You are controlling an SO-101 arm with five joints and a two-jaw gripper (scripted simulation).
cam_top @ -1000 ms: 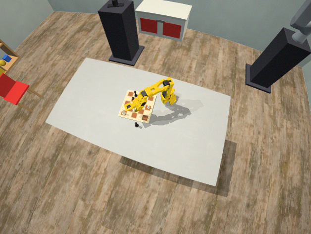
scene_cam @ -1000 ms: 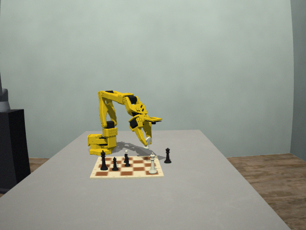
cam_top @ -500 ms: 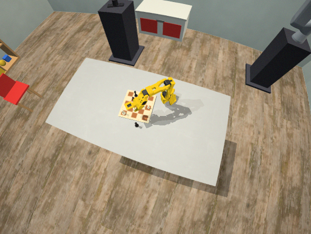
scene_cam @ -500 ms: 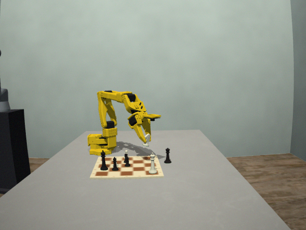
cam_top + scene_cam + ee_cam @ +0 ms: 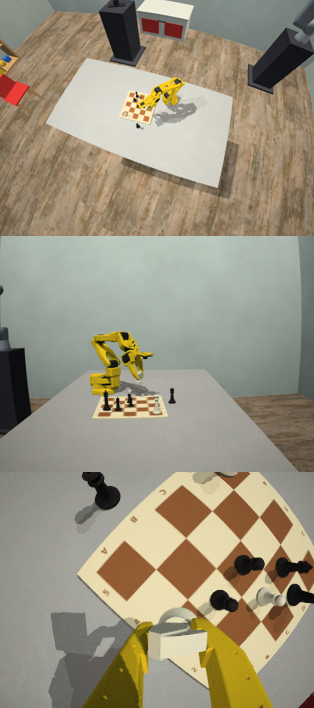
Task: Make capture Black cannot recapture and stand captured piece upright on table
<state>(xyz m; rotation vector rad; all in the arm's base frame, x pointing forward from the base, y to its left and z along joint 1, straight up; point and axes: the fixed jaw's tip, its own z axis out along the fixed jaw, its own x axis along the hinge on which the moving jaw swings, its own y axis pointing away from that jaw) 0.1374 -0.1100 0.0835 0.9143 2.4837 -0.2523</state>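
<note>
The small chessboard point(image 5: 130, 407) lies on the grey table in front of the arm. My gripper point(image 5: 174, 641) is shut on a white piece point(image 5: 139, 376) and holds it in the air above the board's edge nearest the arm base; it also shows in the top view point(image 5: 147, 106). A black piece point(image 5: 172, 395) stands upright on the table beside the board, also in the wrist view point(image 5: 101, 488). On the board stand a tall white piece point(image 5: 156, 404) in a corner, four black pieces point(image 5: 117, 404) and a small white pawn point(image 5: 266, 597) among them.
The yellow arm base point(image 5: 104, 383) sits behind the board. Two dark pillars point(image 5: 121, 30) and a white cabinet point(image 5: 163, 19) stand on the floor beyond the table, and a red chair point(image 5: 12, 91) to the left.
</note>
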